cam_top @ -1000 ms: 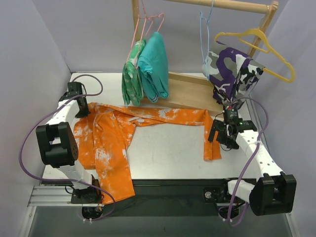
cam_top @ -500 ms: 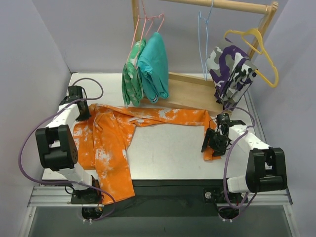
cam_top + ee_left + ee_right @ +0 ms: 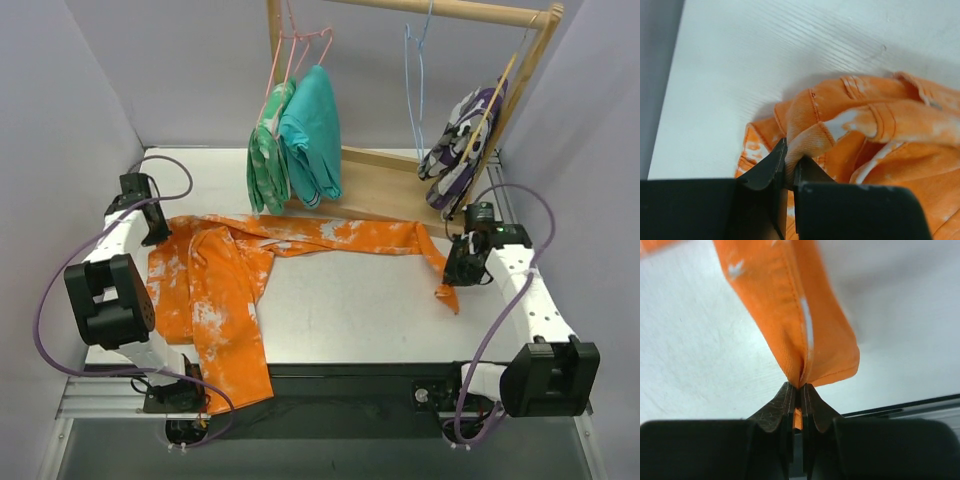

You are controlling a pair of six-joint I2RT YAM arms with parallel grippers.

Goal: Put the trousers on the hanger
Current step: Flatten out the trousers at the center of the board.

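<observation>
Two ends of the trousers [image 3: 215,290] are pinched at the same time. The left fingers [image 3: 765,170] are closed on a fold near the waist, at the far left of the tabletop [image 3: 340,300]. The right fingers [image 3: 775,412] are closed on the hem of one leg and hold it a little above the surface. I think this double hold is meant to stretch the cloth, so that it can be carried to the hanger [image 3: 412,80], which hangs bare on the wooden rail [image 3: 460,10] behind.
</observation>
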